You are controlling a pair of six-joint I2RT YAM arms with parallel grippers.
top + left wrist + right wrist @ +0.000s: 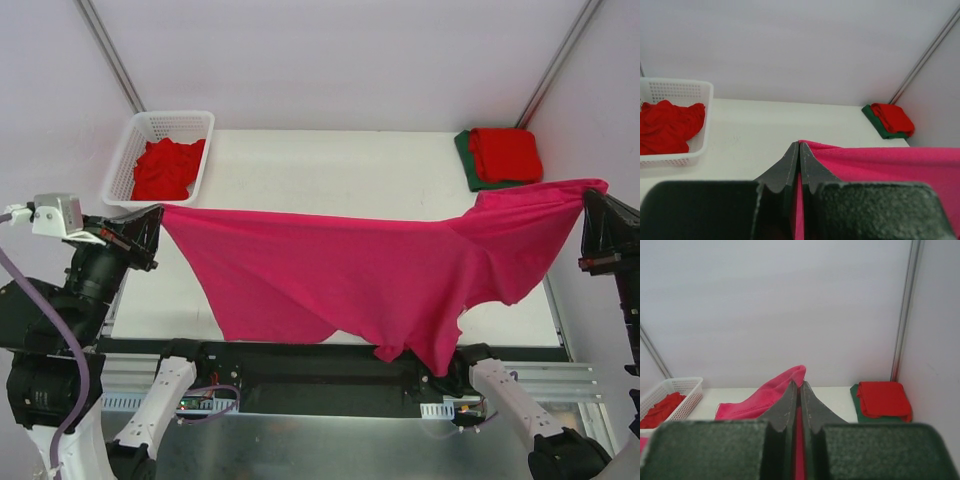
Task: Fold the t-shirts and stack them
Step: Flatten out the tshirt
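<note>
A magenta-pink t-shirt [370,270] hangs stretched across the table between both arms, its lower edge drooping past the near edge. My left gripper [155,215] is shut on its left corner; in the left wrist view the gripper [799,145] pinches the pink t-shirt [890,162]. My right gripper [590,195] is shut on the right corner, and in the right wrist view that gripper [800,385] has the pink t-shirt [765,395] bunched at its tips. A folded red t-shirt [505,153] lies on a folded dark green t-shirt [465,160] at the back right.
A white lattice basket [135,150] at the back left holds a crumpled red t-shirt [165,168]. White walls and metal corner posts enclose the white table [330,165].
</note>
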